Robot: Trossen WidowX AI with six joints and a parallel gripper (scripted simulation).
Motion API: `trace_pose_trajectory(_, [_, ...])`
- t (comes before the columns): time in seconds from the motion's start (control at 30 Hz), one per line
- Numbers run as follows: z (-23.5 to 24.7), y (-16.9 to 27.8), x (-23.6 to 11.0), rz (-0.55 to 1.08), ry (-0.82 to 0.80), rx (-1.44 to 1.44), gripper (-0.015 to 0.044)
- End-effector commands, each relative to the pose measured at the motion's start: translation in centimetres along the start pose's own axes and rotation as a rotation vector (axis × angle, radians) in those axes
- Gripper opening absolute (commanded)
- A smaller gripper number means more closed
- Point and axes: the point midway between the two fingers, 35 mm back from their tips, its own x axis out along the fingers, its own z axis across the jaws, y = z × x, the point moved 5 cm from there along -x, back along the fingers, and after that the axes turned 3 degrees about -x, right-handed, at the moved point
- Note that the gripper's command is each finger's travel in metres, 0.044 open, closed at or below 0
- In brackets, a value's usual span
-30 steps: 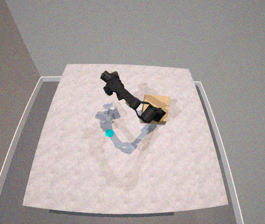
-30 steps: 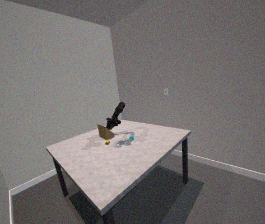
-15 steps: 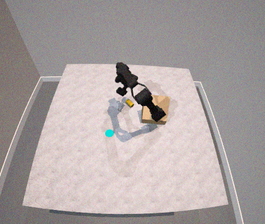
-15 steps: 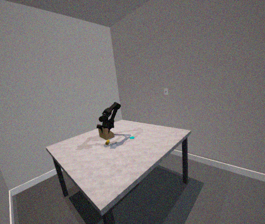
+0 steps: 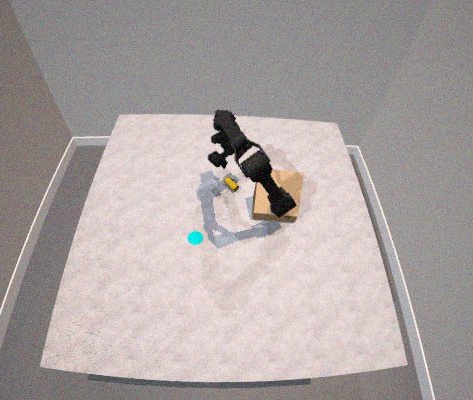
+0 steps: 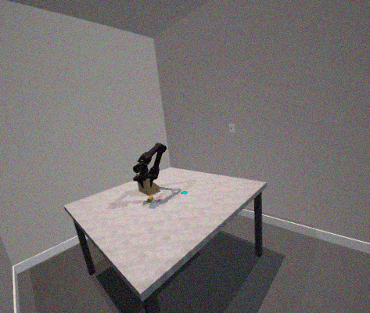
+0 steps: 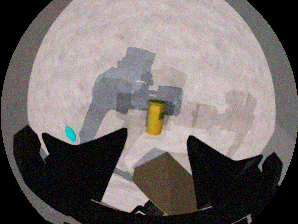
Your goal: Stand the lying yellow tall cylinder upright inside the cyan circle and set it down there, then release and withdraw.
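We've got the yellow cylinder lying on its side on the bench, just beside the tan base block and well apart from the cyan circle. Our tool hangs above it with the jaws spread and nothing between them; in the wrist view the cylinder sits right in the gap ahead of the fingertips.

It looks like a short, rigid, smooth piece, probably light, so we expect no give and some risk of it rolling or slipping. We'd take it across the round body near the middle, jaws square to its long axis, so it can be tipped up on one flat end.

Room is tight on the base-block side: that block and the arm crowd the cylinder. Away from the block, toward the circle, the bench is open, and the bench edges are far off. Whether a shadow or something else lies beside the cylinder, we can't quite tell.
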Motion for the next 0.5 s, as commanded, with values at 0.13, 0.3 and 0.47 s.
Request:
trace_pose_trajectory(0.13, [0.2,-0.5,6.5,-0.001,-0.009,0.01,0.0309])
trace_pose_trajectory(0.3, [0.2,0.1,10.7,0.003,-0.013,0.009,0.0309])
trace_pose_trajectory(0.47, [0.2,0.1,10.9,0.004,-0.013,0.009,0.0283])
